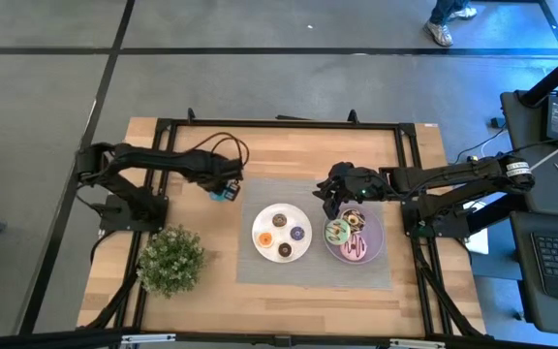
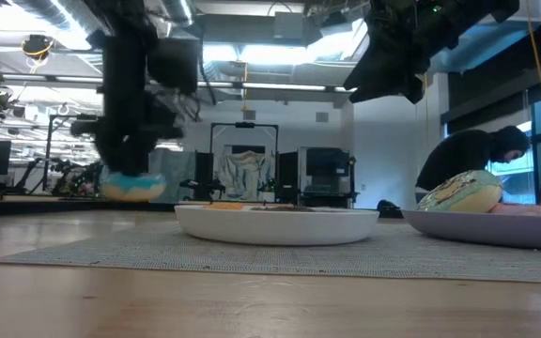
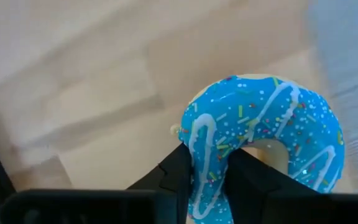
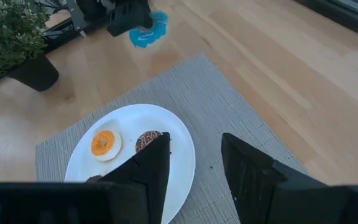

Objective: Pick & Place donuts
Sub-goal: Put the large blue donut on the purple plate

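I see my left gripper (image 3: 207,180) pinching the blue donut (image 3: 263,140) just off the mat's (image 1: 260,267) left edge, lifted clear of the desk (image 1: 163,155). My right gripper (image 4: 194,165) hangs with fingers spread over the mat between the white plate (image 1: 262,242) and purple plate (image 1: 381,237).

A potted plant (image 1: 170,259) is standing at the table's (image 1: 289,141) near-left corner. A grey mat (image 1: 260,267) is lying under a white plate (image 1: 263,233) and a purple plate (image 1: 377,242).

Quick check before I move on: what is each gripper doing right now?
Left gripper: shut on the blue donut, beside the mat.
Right gripper: open, holding nothing, above the mat between the two plates.
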Available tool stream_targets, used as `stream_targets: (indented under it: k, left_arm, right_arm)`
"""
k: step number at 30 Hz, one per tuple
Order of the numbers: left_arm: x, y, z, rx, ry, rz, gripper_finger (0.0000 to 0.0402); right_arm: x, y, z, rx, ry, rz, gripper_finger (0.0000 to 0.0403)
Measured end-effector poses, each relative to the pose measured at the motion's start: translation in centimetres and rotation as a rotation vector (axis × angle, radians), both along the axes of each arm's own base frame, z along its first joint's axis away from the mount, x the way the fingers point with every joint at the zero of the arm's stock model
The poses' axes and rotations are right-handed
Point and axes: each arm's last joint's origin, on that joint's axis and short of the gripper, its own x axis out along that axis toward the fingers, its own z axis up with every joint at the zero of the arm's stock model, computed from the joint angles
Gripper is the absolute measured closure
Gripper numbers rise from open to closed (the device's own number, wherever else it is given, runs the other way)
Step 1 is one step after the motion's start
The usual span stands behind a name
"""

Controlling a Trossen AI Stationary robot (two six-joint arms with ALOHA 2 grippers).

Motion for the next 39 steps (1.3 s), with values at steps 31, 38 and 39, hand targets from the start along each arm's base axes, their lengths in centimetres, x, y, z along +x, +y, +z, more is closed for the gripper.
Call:
stream_targets:
  k: [31, 38, 39]
  left_arm:
    - [9.7, -3.6, 11.5, 0.737, -1.384, 0.027, 0.0320]
    - [9.7, -3.7, 11.9, 0.719, -1.453, 0.015, 0.0322]
    - [9.7, -3.7, 11.9, 0.713, -1.458, 0.012, 0.0322]
  right_arm:
    - [3.0, 5.1, 3.5, -0.572, -0.399, -0.039, 0.0256]
    - [3.6, 4.7, 3.3, -0.608, -0.403, -0.225, 0.0256]
    - [3.7, 4.5, 3.3, -0.610, -0.402, -0.238, 0.0256]
